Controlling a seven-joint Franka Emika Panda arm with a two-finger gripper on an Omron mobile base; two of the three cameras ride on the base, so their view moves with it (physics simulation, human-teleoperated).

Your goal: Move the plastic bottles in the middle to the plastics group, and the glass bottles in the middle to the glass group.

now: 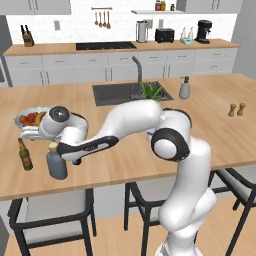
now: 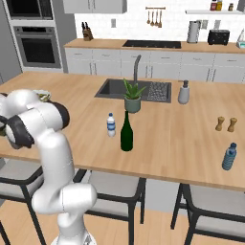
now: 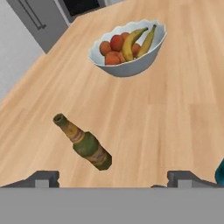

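My gripper (image 3: 113,179) is open, its fingertips (image 3: 43,178) wide apart over bare wood with nothing between them. In the left base view my gripper (image 1: 64,150) hangs right beside the tan cap of the squat grey-blue glass bottle (image 1: 56,164), which stands upright near the counter's front edge. A brown bottle of the glass group (image 1: 25,155) (image 3: 85,143) stands just left of it. The dark green wine bottle (image 2: 126,132) and the small clear plastic bottle (image 2: 111,125) stand mid-counter. A blue plastic bottle (image 2: 229,156) stands at the far right.
A fruit bowl (image 1: 22,120) (image 3: 131,65) sits behind the brown bottle. A potted plant (image 2: 132,98), a sink (image 2: 112,88), a grey pump dispenser (image 2: 183,92) and two shakers (image 2: 226,124) stand further along the counter. Stools are tucked under the front edge. A teal shape (image 3: 220,171) shows at the hand view's right edge.
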